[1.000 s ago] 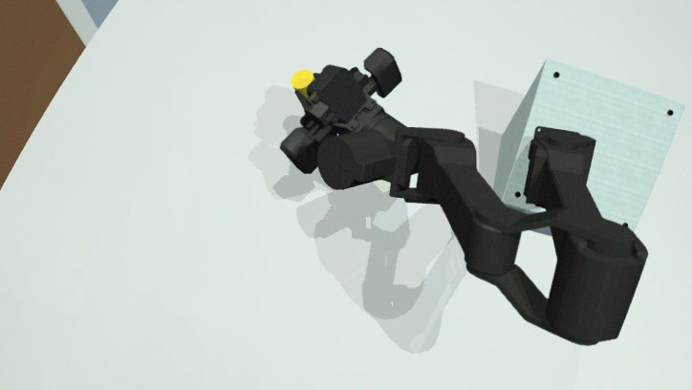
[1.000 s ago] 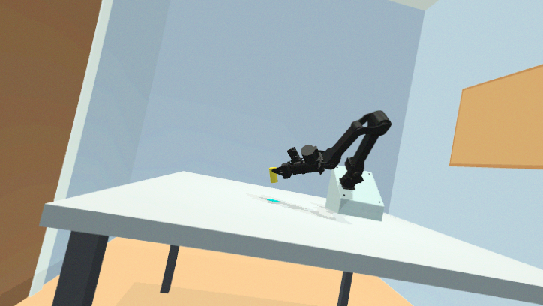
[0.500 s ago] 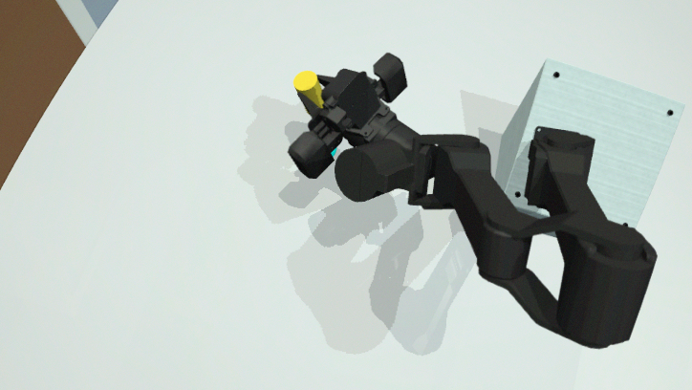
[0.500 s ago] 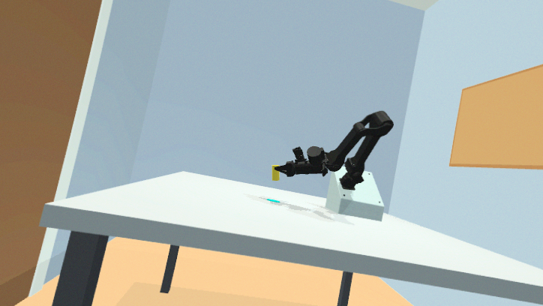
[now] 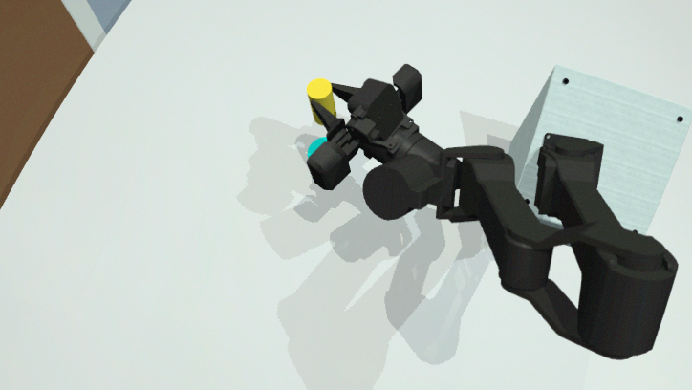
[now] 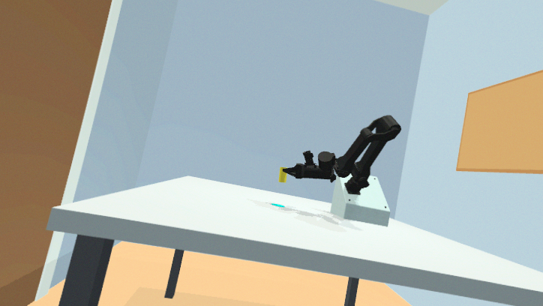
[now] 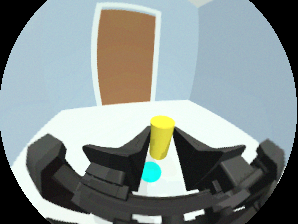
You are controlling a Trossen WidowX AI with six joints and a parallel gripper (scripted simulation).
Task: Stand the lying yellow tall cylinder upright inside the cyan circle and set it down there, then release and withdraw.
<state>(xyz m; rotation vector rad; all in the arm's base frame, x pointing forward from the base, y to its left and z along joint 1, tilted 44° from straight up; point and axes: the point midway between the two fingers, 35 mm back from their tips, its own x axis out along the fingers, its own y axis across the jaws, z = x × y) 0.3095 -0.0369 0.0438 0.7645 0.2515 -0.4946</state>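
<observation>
Gripper (image 5: 323, 94) (image 6: 284, 171) (image 7: 161, 128): grasps the yellow tall cylinder (image 5: 319, 89) (image 6: 282, 175) (image 7: 161, 142) between both fingers, near its upper end. Holds it roughly upright, well above the white table (image 5: 144, 242) (image 6: 190, 205) (image 7: 100, 125) and apart from it. Reaches out nearly level from the arm's pale base block (image 5: 624, 120) (image 6: 366, 193). Below, on the tabletop, near the cylinder in the top view: the cyan circle (image 5: 316, 146) (image 6: 277, 205) (image 7: 151, 172), partly hidden there by the gripper.

We see a white table (image 5: 160, 270) (image 6: 159, 205) (image 7: 80, 130) — cyan circle (image 5: 316, 146) (image 6: 277, 205) (image 7: 151, 172) flat on its top, pale box-shaped base (image 5: 670, 145) (image 6: 366, 215) standing there too — shadows near both.
</observation>
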